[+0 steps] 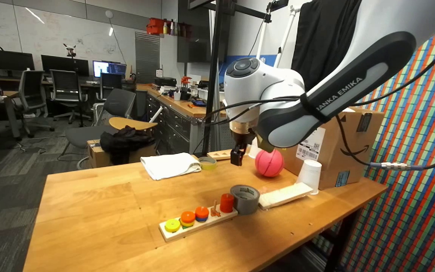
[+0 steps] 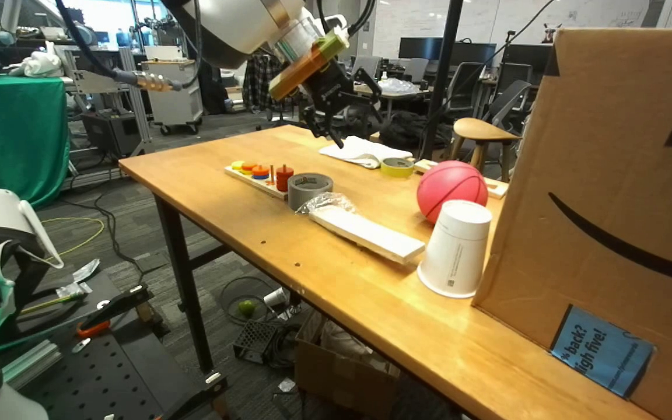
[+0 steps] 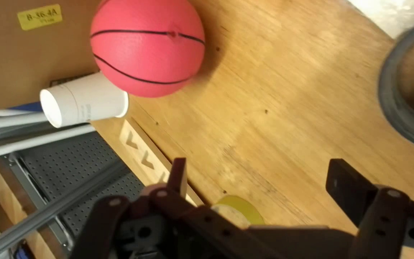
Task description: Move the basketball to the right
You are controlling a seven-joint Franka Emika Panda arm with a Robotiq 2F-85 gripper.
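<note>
The basketball is a pink ball with dark seam lines. It rests on the wooden table [image 1: 100, 211] near the cardboard box, and shows in both exterior views [image 1: 269, 163] [image 2: 451, 189]. In the wrist view the basketball [image 3: 147, 50] is at the upper left, outside the space between the fingers. My gripper [image 3: 257, 161] is open with nothing between its fingers. In both exterior views the gripper [image 1: 236, 158] [image 2: 360, 131] hangs above the table, to the left of the ball and apart from it.
A cardboard box [image 2: 622, 157] stands beside the ball. Upside-down white cups [image 2: 455, 248] [image 3: 84, 99] are close to it. A grey tape roll [image 1: 245, 199], white board [image 1: 285, 195], disc toy [image 1: 198, 223], yellow tape [image 2: 397, 167], white cloth [image 1: 170, 165] and wooden strip [image 1: 223, 154] lie on the table.
</note>
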